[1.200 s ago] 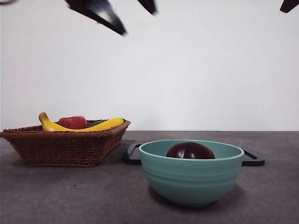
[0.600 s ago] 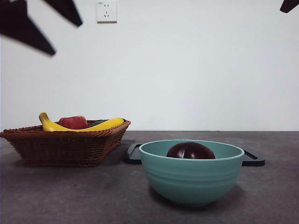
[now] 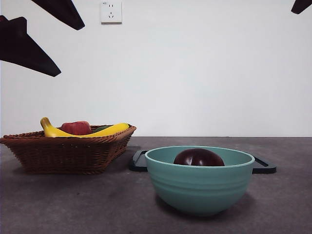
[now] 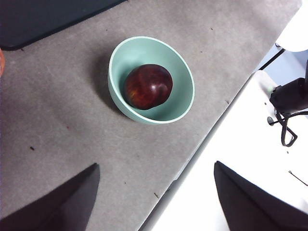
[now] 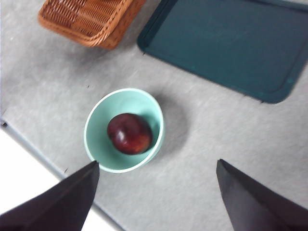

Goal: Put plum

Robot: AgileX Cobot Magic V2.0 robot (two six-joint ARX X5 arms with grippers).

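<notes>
The dark maroon plum lies inside the teal bowl on the grey table, near the front. It also shows in the left wrist view and the right wrist view, in the bowl. My left gripper is open and empty, high at the upper left, well away from the bowl. In its own view the left gripper hangs over the table's edge. My right gripper is open and empty, high above the bowl; only a black tip shows at the top right.
A wicker basket at the left holds a banana and a red apple-like fruit. A dark tray lies flat behind the bowl. A wall socket is on the white wall.
My left gripper has swung from top centre to the upper left, uncovering the wall socket. The plum, bowl and basket have not moved.
</notes>
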